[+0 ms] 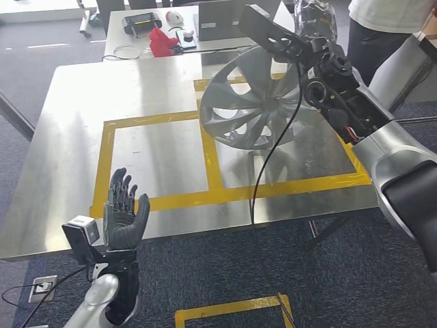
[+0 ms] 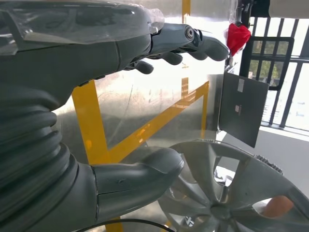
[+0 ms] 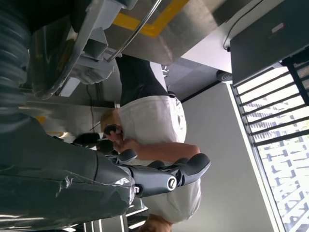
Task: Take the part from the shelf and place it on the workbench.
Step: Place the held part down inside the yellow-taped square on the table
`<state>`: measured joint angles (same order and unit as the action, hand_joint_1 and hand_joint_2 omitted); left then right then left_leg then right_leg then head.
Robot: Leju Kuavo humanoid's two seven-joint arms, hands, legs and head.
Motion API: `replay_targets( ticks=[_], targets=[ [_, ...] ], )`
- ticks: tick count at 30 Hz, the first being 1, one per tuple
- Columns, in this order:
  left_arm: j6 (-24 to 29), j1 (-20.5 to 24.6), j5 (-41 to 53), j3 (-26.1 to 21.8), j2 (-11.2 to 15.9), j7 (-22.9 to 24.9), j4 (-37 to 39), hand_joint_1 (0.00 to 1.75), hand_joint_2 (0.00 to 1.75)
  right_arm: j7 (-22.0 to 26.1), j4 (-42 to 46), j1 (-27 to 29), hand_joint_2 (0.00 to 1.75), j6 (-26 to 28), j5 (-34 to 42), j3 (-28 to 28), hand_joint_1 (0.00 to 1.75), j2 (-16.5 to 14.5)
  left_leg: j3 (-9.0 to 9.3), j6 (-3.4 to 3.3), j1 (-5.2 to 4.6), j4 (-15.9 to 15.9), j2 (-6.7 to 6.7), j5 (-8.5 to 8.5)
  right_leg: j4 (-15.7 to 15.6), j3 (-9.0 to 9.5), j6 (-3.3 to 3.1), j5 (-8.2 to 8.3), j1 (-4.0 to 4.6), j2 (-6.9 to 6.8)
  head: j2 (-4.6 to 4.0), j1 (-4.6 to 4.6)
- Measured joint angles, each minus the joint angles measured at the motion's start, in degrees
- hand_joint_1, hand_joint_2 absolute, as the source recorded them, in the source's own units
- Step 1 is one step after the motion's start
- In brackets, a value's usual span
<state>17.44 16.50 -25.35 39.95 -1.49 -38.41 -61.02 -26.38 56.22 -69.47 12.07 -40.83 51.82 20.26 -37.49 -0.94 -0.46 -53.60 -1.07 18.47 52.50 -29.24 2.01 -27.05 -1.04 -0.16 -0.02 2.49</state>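
A steel tabletop (image 1: 77, 123) marked with yellow tape (image 1: 154, 121) stood on dark carpet, a second desk beyond it carrying a red cloth (image 1: 162, 42). The silver wheel cover (image 1: 247, 102) hung tilted over the right-hand taped bay, its lower rim near the surface; contact could not be confirmed. The right robot hand (image 1: 280, 37) reached over its upper edge, grasp undeterminable. The left robot hand (image 1: 123, 212) stood upright at the near edge, fingers spread, empty. A person (image 3: 153, 121) stood behind.
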Motion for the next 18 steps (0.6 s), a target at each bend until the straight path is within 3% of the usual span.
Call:
replay_targets(
  ticks=[16,18],
  targets=[
    [0.00,-0.17,0.00,0.00,0.00,0.00,0.00,0.00,1.75,0.07,0.00,0.00,1.75,-0.03,0.00,0.00,0.00,-0.02,0.00,0.00,0.01,0.00,0.00,-0.01,0.00,0.00,-0.01,0.01,0.00,0.00,-0.01,0.00],
    [0.00,-0.18,0.00,0.00,0.00,0.01,0.00,0.00,0.87,0.15,0.00,0.00,1.75,-0.35,0.00,0.00,0.00,-0.02,0.00,0.00,0.01,0.00,0.00,-0.01,0.00,0.00,-0.01,0.01,0.00,0.00,-0.01,0.00]
  ],
)
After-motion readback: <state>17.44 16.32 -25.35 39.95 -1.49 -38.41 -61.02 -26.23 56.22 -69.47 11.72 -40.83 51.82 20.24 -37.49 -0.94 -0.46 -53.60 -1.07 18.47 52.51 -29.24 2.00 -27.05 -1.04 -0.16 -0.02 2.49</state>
